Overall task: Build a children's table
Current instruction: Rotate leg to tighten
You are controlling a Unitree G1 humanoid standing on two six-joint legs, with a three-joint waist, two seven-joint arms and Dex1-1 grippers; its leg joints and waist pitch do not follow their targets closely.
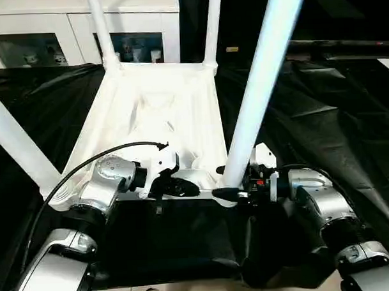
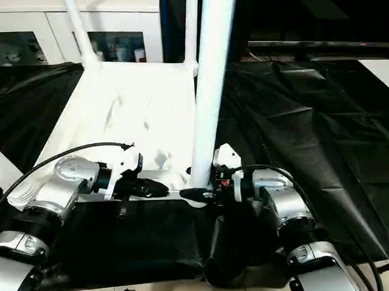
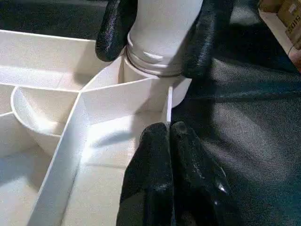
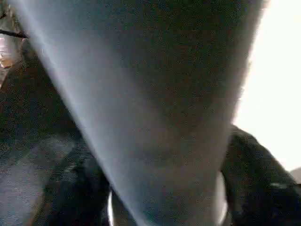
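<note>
Lying upside down on a black sheet [image 1: 321, 115], the children's table [image 1: 161, 108] is seen with its ribbed underside facing up and all four legs rising from the corner sockets. In the head views the two far legs are seated at 11 and 12 o'clock, a third leg crosses the frame edge at 9 o'clock, and the near right leg [image 1: 259, 86] stands in the socket at about 5 o'clock of the top.

The right gripper [image 1: 237, 182] is positioned at the base of the near right leg, one black finger on each side of the tube, just above the threaded collar, as confirmed in the left wrist view [image 3: 160, 28]. Whether the fingers press on the tube or merely bracket it cannot be told.

The left gripper [image 1: 183, 184] is held level over the near rim of the top, at 6 o'clock, pointing toward the near right leg. Its fingers [image 3: 162, 174] are closed on the thin upright rim wall of the top.

White cabinets [image 1: 43, 36] are visible behind the sheet at 11 o'clock.
</note>
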